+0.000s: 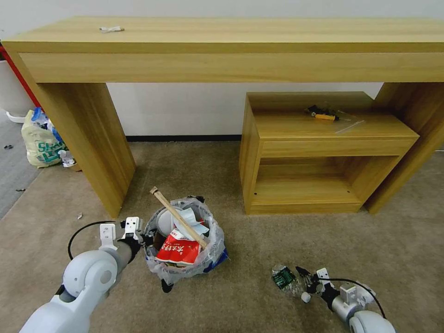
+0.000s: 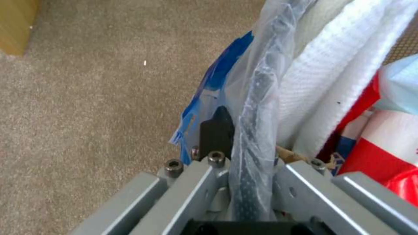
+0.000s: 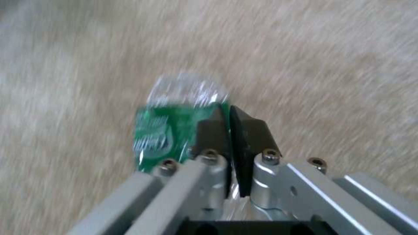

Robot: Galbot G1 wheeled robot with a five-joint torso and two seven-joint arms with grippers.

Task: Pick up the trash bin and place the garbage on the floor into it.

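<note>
The trash bin (image 1: 210, 252), black with a crinkly clear bag, stands on the beige floor (image 1: 259, 305) in front of me. It is stuffed with garbage: a wooden stick (image 1: 178, 216), a red wrapper (image 1: 178, 252) and white papers. My left gripper (image 1: 144, 239) is shut on the bin's near-left rim. In the left wrist view the bagged rim (image 2: 252, 107) runs between the fingers (image 2: 216, 129) of the left gripper (image 2: 244, 137). My right gripper (image 1: 309, 282) is just above a crushed plastic bottle (image 1: 286, 279) with a green label, low over the carpet. The right wrist view shows that bottle (image 3: 168, 130) beneath the right gripper (image 3: 229, 130).
A long wooden desk (image 1: 231, 41) spans the back, its left leg (image 1: 88, 138) close behind the bin. A low wooden shelf unit (image 1: 323, 152) stands to the right. A pale-yellow shopping bag (image 1: 41, 141) sits far left by a grey carpet strip (image 1: 14, 171). A small scrap (image 1: 79, 215) lies on the floor.
</note>
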